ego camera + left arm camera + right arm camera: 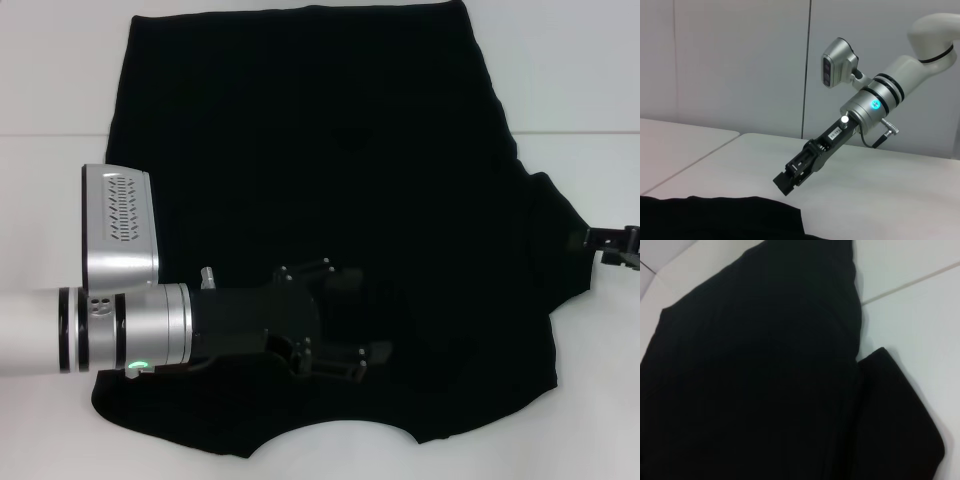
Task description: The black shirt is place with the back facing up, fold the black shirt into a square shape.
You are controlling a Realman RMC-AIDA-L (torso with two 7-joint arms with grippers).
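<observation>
Open table around the shirt
The left tool (345,320) hangs over the black shirt (330,150); bare table (580,80) flanks it.

black shirt (330,190) spread on table (580,90); left gripper (345,320) over it, right gripper (612,245) beside

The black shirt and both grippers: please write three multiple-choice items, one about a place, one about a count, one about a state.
1. Where is the left gripper?
A. Above the black shirt
B. Off the table
C. Under the cloth

2. How many shirts lie on the white table?
A. One
B. Two
C. Three

3. How is the shirt?
A. Spread out flat
B. Folded square
C. Rolled up

Answers:
1 A: the left gripper hangs over the black shirt.
2 A: one garment lies on the white table.
3 A: it lies spread; the right gripper sits by its sleeve.
</observation>
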